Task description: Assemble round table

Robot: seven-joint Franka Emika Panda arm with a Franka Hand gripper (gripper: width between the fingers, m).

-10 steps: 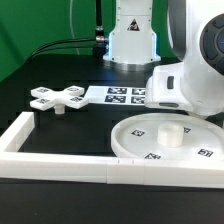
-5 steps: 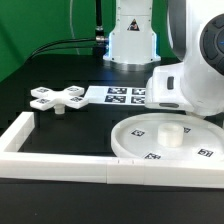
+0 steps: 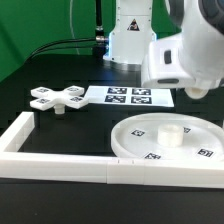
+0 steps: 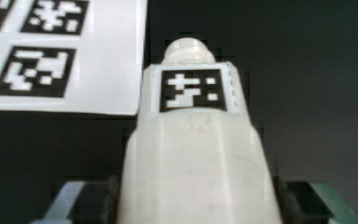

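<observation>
In the wrist view my gripper [image 4: 194, 206] is shut on the white cylinder leg [image 4: 197, 140]. The leg runs out from between the dark fingers [image 4: 73, 200] and carries a square tag near its rounded tip. In the exterior view the arm's white hand [image 3: 178, 58] hangs above the table, over the far edge of the large rimmed round disc [image 3: 140, 128]. The leg's lower end shows below the hand. The disc lies flat at the exterior view's right, with a raised hub [image 3: 173, 135] at its middle. The cross-shaped piece [image 3: 58, 97] lies at the exterior view's left.
The marker board [image 3: 125, 95] lies between the cross-shaped piece and the hand, and shows in the wrist view [image 4: 51, 50] to the left of the leg's tip. The long white square-bar frame [image 3: 60, 165] runs along the front and left. The robot base [image 3: 130, 40] stands at the back.
The hand has risen, uncovering more of the disc's far edge. The disc and the cross-shaped piece have not moved.
</observation>
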